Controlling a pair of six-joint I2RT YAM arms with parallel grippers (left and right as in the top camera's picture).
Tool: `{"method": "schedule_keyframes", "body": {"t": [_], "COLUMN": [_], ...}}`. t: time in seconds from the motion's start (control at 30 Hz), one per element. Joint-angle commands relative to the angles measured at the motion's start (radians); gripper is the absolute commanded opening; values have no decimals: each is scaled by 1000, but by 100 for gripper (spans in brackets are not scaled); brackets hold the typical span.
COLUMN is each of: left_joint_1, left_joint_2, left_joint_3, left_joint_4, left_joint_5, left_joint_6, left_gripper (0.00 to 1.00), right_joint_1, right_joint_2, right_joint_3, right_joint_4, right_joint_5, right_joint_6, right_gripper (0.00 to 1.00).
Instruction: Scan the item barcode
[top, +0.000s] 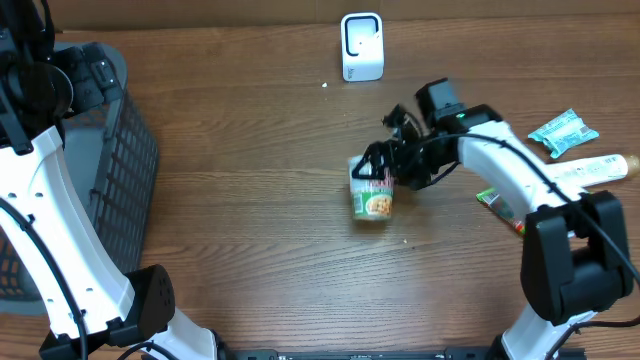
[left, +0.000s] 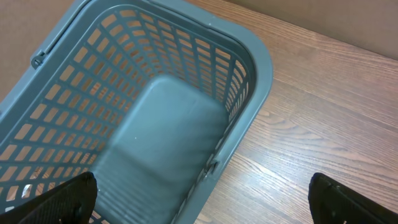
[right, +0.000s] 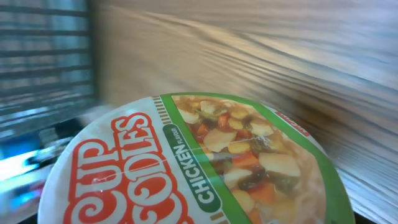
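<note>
Black against the brown wood, the right gripper (top: 374, 172) sits at the far rim of the cup noodles (top: 374, 200), near the middle of the table (top: 250, 200). Its fingers are out of the wrist view, so I cannot tell whether they grip the cup. The right arm (top: 500, 160) reaches leftward from its base at the near right, forearm low over the wood. The cup's lid (right: 205, 162) is white with red lettering, a green "CHICKEN" band and a noodle picture. It faces the far edge of the table, lettering toward the gripper, and the cup's axis is tipped well over. The white scanner (top: 361, 46) stands well apart at the far edge. The left gripper (left: 205, 205) hangs wide open and empty over the grey basket (left: 261, 68).
</note>
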Motion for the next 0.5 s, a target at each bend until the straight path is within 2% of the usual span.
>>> {"method": "schedule_keyframes", "body": {"t": [0.0, 0.1, 0.23, 0.47], "left_joint_1": [-2, -2, -2, -2], "left_joint_2": [2, 2, 2, 2], "left_joint_3": [2, 2, 2, 2], "left_joint_4": [2, 2, 2, 2], "left_joint_5": [1, 1, 1, 0], "left_joint_6": [14, 14, 14, 14], "left_gripper": [100, 99, 99, 99], "right_joint_1": [-77, -120, -154, -158], "right_joint_2": [-4, -4, -4, -12], "right_joint_3": [40, 40, 41, 113], "right_joint_4": [19, 55, 98, 98], "right_joint_5": [-426, -599, -721, -745], "right_joint_6": [-108, -96, -43, 7], "right_gripper": [79, 78, 77, 76]}}
